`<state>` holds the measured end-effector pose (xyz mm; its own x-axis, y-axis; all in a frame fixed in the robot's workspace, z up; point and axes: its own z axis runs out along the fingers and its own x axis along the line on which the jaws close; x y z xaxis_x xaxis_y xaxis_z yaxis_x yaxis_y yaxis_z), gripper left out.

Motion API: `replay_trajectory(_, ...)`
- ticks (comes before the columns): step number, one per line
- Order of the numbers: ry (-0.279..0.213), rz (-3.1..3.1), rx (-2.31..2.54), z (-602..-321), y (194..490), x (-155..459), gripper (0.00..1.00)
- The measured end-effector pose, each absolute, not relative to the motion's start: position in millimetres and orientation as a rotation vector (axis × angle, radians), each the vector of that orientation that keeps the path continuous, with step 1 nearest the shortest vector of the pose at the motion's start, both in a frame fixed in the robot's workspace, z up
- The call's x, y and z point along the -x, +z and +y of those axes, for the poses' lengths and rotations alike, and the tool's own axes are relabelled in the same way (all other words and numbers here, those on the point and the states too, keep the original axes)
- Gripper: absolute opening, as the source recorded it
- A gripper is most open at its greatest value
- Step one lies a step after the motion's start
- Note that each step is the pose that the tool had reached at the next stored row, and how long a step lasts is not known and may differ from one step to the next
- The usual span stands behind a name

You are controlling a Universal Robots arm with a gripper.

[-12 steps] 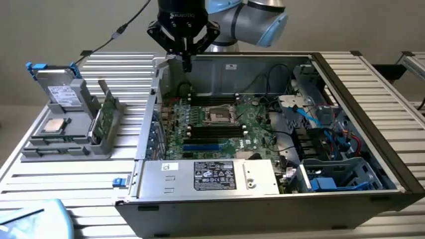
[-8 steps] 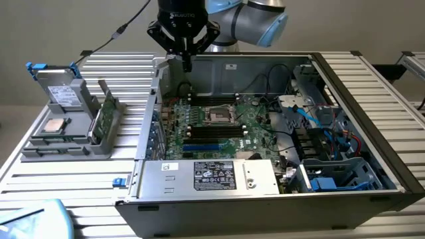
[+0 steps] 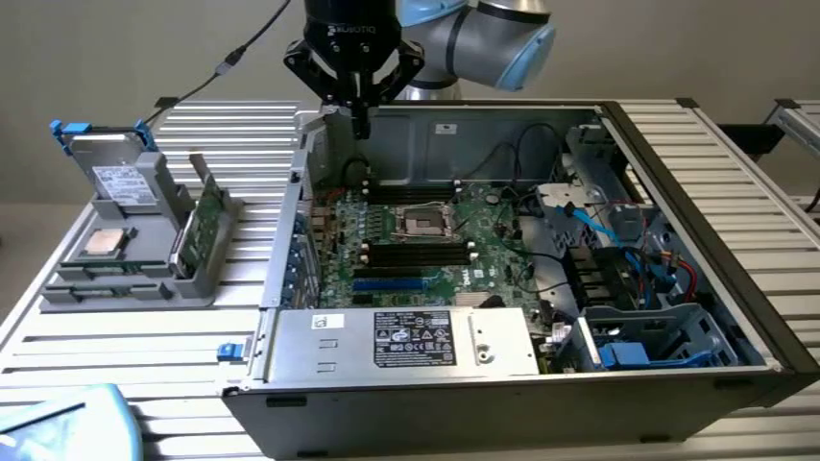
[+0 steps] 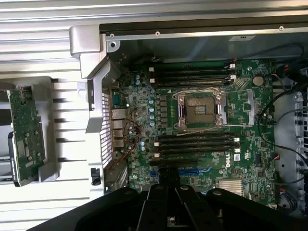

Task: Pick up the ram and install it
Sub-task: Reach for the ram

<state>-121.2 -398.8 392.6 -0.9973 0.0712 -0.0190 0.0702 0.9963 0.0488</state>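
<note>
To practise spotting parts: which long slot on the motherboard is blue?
The blue slot on the motherboard, lying between the black memory slots and the silver power supply. The other long slots look black.

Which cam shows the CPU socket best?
Wrist view: it looks straight down on the CPU socket, metal frame unobstructed, between the memory slot banks. The exterior view shows the CPU socket at a slant, in the middle of the motherboard.

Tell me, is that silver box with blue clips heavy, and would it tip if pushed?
The hard drive looks metal-cased, so probably stiff and heavy for its size. It stands propped up in the gray holder, so a push might tip it.
</note>
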Motion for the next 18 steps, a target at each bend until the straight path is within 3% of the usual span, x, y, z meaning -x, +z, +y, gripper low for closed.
replay_trajectory(18,0.073,3.192,-0.116,-398.8,392.2,191.0,0.11)
